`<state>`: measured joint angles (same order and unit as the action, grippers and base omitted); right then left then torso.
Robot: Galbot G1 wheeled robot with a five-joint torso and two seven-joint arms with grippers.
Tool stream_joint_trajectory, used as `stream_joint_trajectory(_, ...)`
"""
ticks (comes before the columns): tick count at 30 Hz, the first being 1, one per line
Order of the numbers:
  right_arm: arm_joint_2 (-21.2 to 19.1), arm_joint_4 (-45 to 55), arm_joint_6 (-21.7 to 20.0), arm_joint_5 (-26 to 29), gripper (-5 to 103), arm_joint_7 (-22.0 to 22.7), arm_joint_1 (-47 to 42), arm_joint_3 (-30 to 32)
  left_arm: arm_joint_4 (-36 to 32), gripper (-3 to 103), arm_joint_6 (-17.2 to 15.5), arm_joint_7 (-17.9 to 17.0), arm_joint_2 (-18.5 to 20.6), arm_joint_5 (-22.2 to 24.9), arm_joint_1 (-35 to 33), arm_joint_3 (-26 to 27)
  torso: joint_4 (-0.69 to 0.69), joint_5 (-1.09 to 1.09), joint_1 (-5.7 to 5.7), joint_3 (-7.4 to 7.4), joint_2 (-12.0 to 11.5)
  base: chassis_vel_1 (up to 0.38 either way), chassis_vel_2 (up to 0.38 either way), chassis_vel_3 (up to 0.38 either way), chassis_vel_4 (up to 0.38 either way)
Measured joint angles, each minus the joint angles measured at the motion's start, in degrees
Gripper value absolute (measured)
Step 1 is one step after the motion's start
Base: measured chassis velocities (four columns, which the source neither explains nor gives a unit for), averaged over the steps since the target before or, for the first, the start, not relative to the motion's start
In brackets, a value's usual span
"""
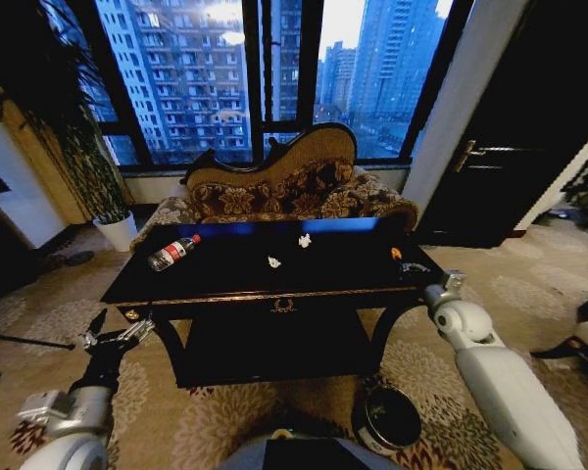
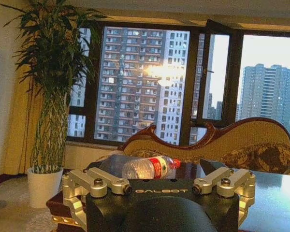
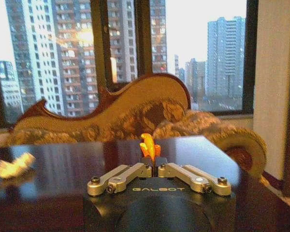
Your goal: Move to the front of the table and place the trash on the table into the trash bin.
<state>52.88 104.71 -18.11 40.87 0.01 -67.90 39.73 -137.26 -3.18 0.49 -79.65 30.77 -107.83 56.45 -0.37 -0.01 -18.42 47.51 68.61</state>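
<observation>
Currently the robot is parked square to the front of the large glossy black table [image 1: 225, 279] with gold edge trim and a gold emblem at front centre, lower shelf below.

Trash on top:
- small clear plastic bottle [image 1: 173, 253] with red label and red cap, lying on its side near the table's left end, cap pointing toward the sofa side. Same bottle in the left wrist view [image 2: 152, 167], flat on the tabletop.
- two tiny crumpled white scraps, one mid-table [image 1: 273, 261], one further back [image 1: 304, 240].
- small orange scrap [image 1: 396, 254] near the right end; the right wrist view has it held in the closed fingertips above the tabletop [image 3: 147, 145].

Small round black trash bin [image 1: 389, 417] sits on the carpet at the table's front right, between the table leg and the right arm, mouth open upward.

Left gripper [image 1: 117, 338]: above tabletop level off the front-left corner, fingers spread wide, nothing between them. Bottle is ahead of it, well apart. Left wrist view shows both linkages splayed outward [image 2: 159, 193].

Right gripper [image 1: 416, 266]: at the table's right front edge, fingers drawn together. In the right wrist view [image 3: 150, 162] the orange scrap rises right at the closed fingertips, pinched between them.

Patterned brown sofa [image 1: 284, 191] stands behind the table, under the window.
</observation>
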Motion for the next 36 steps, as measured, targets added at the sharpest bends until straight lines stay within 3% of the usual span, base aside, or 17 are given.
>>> stream_joint_trajectory(8, 2.4, 8.8, 1.3, -0.2, 1, 0.0, -3.8, 2.8, -0.1, 100, -0.1, -0.7, 0.8, 0.6, 0.5, 0.1, 0.0, 0.0, 0.0, 0.0, 0.0, 0.0, 0.0, 0.0, 0.0)
stream_joint_trajectory(14, 5.0, 13.6, 1.4, -3.6, 1, 0.0, -6.1, 3.4, -0.3, 100, -0.4, -1.7, 2.6, 2.3, 0.7, 1.1, 0.0, 0.0, 0.0, 0.0, 0.0, 0.0, 0.0, 0.0, 0.0)
stream_joint_trajectory(27, 6.5, 15.0, 1.2, -5.1, 1, 0.0, -8.3, 4.2, 0.4, 100, -0.5, -1.7, 3.8, 3.6, 0.9, 2.3, 0.0, 0.0, -0.02, 0.01, 0.0, 0.034, -0.025, -0.038, 0.04)
stream_joint_trajectory(36, 6.8, 15.0, 1.2, -5.4, 1, 0.0, -8.6, 3.9, 0.6, 100, -0.6, -1.7, 3.5, 3.4, 1.1, 1.6, 0.0, 0.01, 0.01, 0.0, 0.0, 0.194, -0.212, -0.199, 0.207)
